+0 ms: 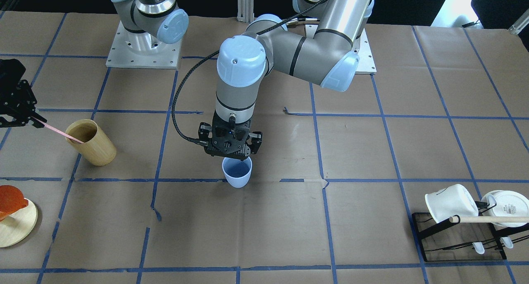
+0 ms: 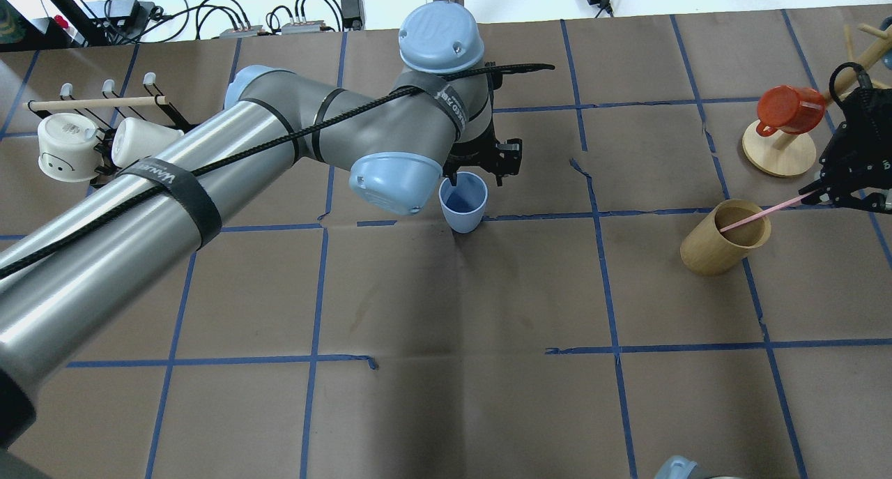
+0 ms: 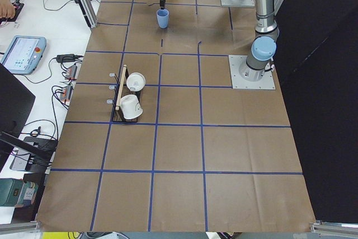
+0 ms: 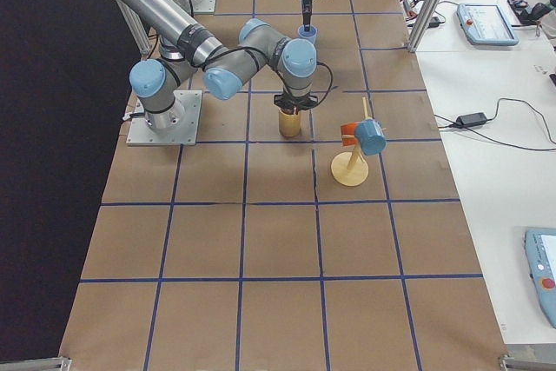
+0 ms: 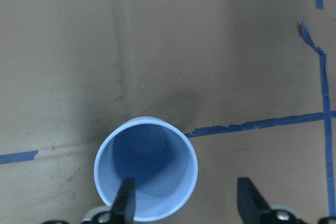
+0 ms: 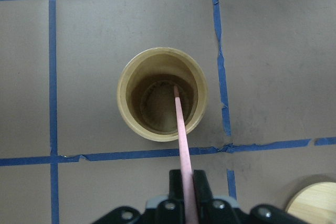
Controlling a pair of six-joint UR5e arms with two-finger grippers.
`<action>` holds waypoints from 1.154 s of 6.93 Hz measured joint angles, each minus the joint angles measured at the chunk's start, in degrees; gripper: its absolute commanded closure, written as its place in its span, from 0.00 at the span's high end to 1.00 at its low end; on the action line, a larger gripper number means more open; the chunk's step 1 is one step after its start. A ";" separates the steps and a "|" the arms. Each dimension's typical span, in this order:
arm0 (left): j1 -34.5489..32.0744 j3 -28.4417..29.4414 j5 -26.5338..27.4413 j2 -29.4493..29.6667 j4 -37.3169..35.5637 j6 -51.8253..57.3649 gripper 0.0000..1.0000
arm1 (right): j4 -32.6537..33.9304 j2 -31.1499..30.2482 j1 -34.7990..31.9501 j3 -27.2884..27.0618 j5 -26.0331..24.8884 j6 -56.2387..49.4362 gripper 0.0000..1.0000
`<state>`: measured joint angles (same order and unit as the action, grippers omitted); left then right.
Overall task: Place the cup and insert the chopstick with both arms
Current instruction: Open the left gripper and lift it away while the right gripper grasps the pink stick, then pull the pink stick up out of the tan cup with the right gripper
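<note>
The light blue cup (image 1: 237, 173) stands upright on the brown paper near the table's middle; it also shows in the overhead view (image 2: 463, 201) and the left wrist view (image 5: 146, 169). My left gripper (image 1: 231, 153) (image 5: 185, 182) is open right above it, with both fingers higher than the cup's rim. My right gripper (image 1: 35, 120) (image 6: 184, 174) is shut on the pink chopstick (image 1: 62, 132) (image 6: 181, 124). The chopstick's free end sits inside the mouth of a tan wooden cup (image 1: 93, 143) (image 6: 126, 108).
A black rack (image 1: 454, 242) holds two white mugs (image 1: 450, 203) and a wooden rod (image 1: 487, 220) on my left side. A wooden mug tree (image 2: 777, 151) with a red mug (image 2: 787, 109) stands beyond the tan cup, close to my right gripper.
</note>
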<state>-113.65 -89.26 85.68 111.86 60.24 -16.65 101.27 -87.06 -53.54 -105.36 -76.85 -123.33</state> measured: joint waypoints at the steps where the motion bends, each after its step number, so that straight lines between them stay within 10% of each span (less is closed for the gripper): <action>1: 0.88 0.18 -0.15 -3.42 2.64 2.67 1.00 | -0.25 -0.13 -0.10 1.00 0.03 1.18 0.01; 8: 15.81 1.97 2.02 -20.42 28.25 10.46 1.00 | -10.77 -1.17 -3.51 13.28 0.76 9.45 0.02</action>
<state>-97.84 -87.28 87.70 91.44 88.49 -6.20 90.50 -88.23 -57.05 -92.07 -76.09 -113.88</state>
